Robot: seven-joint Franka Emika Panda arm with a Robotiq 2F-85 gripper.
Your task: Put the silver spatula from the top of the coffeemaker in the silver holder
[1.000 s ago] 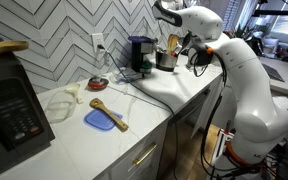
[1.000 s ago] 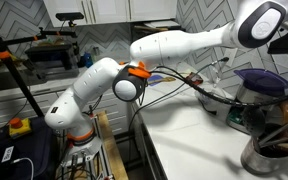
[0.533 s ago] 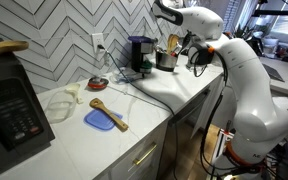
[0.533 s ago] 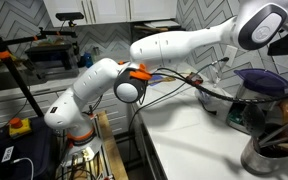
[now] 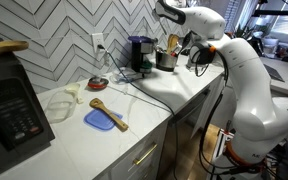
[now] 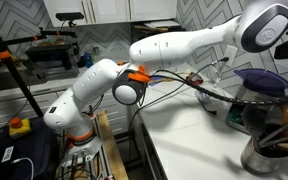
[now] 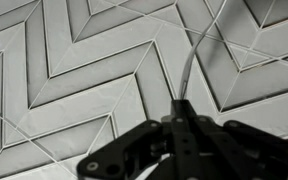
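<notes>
In the wrist view my gripper [image 7: 181, 106] is shut on the thin silver spatula [image 7: 190, 68]. Its handle rises from between the closed fingers against the herringbone tile wall. In an exterior view my gripper [image 5: 167, 11] is high above the back of the counter, over the silver holder [image 5: 167, 59], which holds several utensils. The black coffeemaker [image 5: 139, 53] stands just beside the holder. The spatula is too small to make out there. The holder also shows at the lower right corner of an exterior view [image 6: 268, 154], where the gripper is out of frame.
A black microwave [image 5: 11, 105] stands at the near end of the counter. A blue lid [image 5: 98, 121] with a wooden spoon [image 5: 111, 113], a clear container [image 5: 60, 103] and a small dish [image 5: 98, 83] lie on the white counter [image 5: 159, 95]. The tile wall is close behind.
The arm has shifted very slightly over the holder; the gripper stays shut on the spatula.
</notes>
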